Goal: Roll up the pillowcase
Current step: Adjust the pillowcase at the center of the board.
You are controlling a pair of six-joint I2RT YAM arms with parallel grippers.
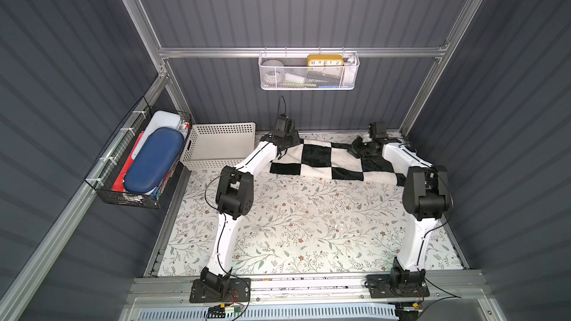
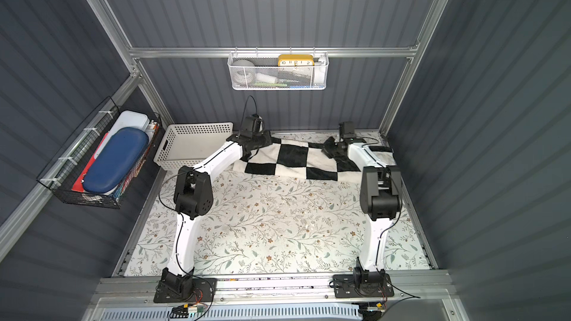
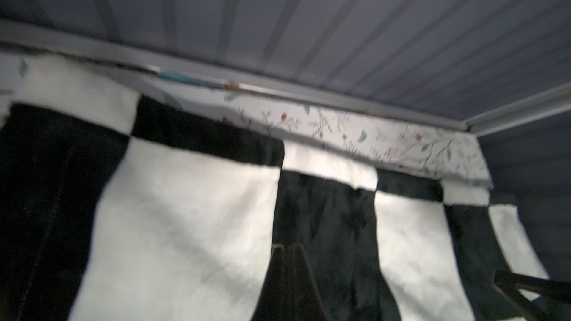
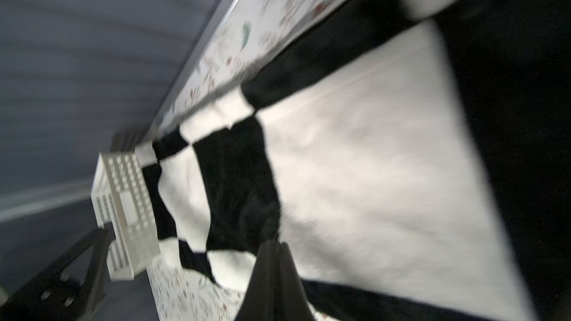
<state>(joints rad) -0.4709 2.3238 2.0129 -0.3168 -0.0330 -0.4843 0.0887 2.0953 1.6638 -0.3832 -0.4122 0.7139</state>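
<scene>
The checkered pillowcase (image 1: 324,162) lies in a strip along the back of the floral table cover (image 1: 309,220), by the cream basket (image 1: 222,132). Left gripper (image 3: 287,254) and right gripper (image 4: 275,254) are both closed, tips above it. Can't tell if they've actually pinched fabric.

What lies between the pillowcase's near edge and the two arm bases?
Only bare floral table covering, seen in both top views; the pillowcase lies at its far end.

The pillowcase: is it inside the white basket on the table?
No, the pillowcase lies spread on the floral table cover, outside the basket.
</scene>
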